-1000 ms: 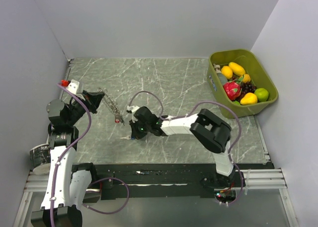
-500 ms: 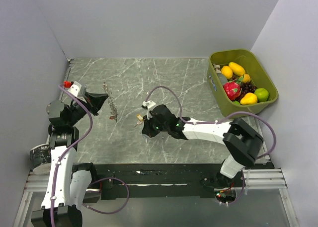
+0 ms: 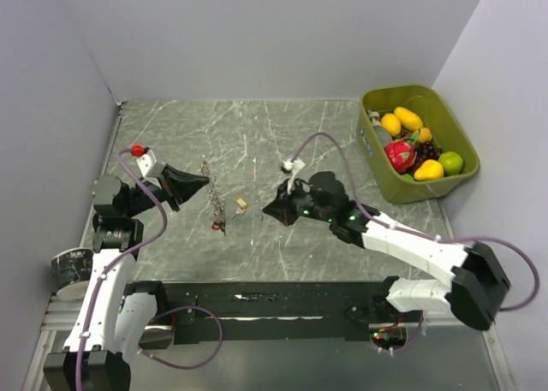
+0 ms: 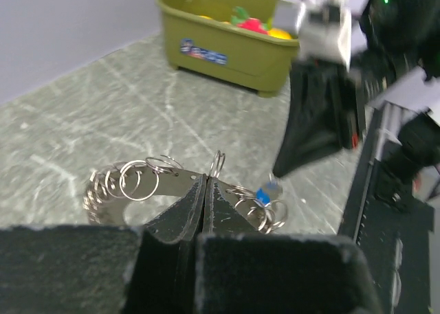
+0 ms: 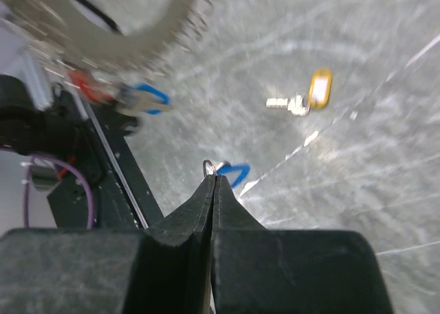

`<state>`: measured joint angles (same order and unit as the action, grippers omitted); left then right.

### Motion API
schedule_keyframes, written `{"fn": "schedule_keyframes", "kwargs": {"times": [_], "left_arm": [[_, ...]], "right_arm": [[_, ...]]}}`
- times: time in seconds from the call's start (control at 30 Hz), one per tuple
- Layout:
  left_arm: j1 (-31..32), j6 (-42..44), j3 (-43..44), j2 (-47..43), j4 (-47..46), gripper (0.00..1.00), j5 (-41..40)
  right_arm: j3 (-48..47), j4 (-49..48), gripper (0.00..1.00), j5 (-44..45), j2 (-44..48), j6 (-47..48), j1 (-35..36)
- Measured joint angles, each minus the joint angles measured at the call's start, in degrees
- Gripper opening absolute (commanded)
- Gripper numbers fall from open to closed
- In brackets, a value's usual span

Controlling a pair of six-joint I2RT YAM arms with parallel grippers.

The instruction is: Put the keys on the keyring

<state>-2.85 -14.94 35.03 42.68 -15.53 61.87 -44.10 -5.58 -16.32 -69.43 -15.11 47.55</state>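
Observation:
My left gripper [image 3: 195,186] is shut on the keyring [image 3: 215,199], a grey band edged with small wire rings, and holds it above the table. The left wrist view shows the jaws [image 4: 206,180] closed on the keyring [image 4: 130,183], with a blue tag [image 4: 264,194] hanging from it. A red key [image 3: 218,228] hangs at its lower end. My right gripper [image 3: 273,211] is shut on a blue-tagged key [image 5: 236,172] by its small ring, to the right of the keyring. A yellow-tagged key [image 3: 241,204] lies on the table between the grippers; the right wrist view [image 5: 311,94] also shows it.
A green bin [image 3: 417,139] of coloured fruit stands at the back right, also seen in the left wrist view [image 4: 230,39]. Grey walls close the left, back and right. A black rail [image 3: 300,301] runs along the table's near edge.
My right gripper has drawn back to the right, away from the keyring. The yellow key now lies uncovered on the table. My left gripper has carried the keyring right and a little nearer.

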Motion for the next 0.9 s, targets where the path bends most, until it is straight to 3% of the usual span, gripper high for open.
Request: {"fn": "schedule_keyframes", "kwargs": {"times": [0.33,0.9], "left_arm": [[8.9,4.9,-0.1,-1.4,1.7,0.01,3.9],[16.0,10.8,0.0,2.6,9.9,0.01,1.1]], "right_arm": [[3.4,-1.8,0.00,-8.1,11.8,3.0,-3.8],[-1.1,1.1,0.00,-9.2,8.1,4.7,-3.5]]}}
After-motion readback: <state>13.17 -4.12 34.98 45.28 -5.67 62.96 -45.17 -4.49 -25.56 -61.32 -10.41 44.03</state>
